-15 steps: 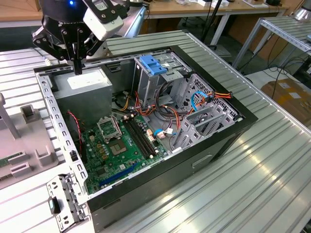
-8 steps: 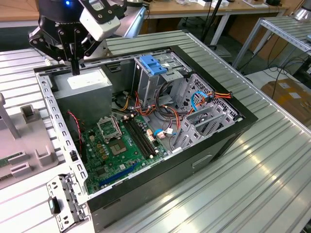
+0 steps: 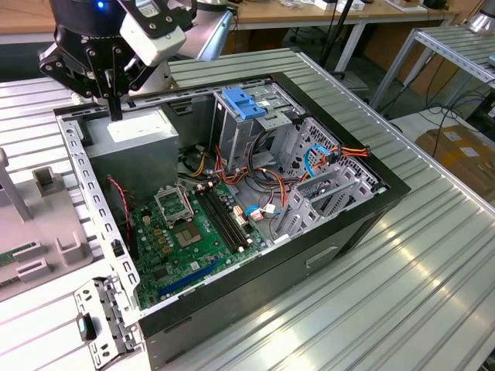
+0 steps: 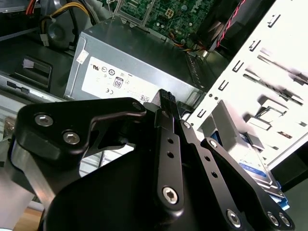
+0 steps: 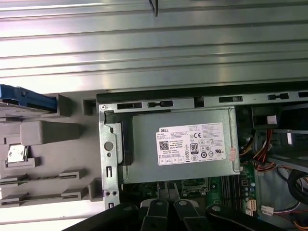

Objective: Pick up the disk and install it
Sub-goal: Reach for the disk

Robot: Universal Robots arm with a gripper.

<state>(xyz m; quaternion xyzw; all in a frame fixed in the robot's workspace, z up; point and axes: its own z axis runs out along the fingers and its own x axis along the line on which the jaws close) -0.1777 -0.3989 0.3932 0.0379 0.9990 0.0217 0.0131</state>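
First wrist view: one disk [image 5: 26, 98] is seen edge-on in a grey holder [image 5: 48, 132] outside the computer case [image 5: 192, 94]. It lies sideways from the single gripper [image 5: 171, 207], which is held over the one power supply [image 5: 183, 144], fingers pressed together, empty. The disk's long edge is judged parallel to the supply's long side.
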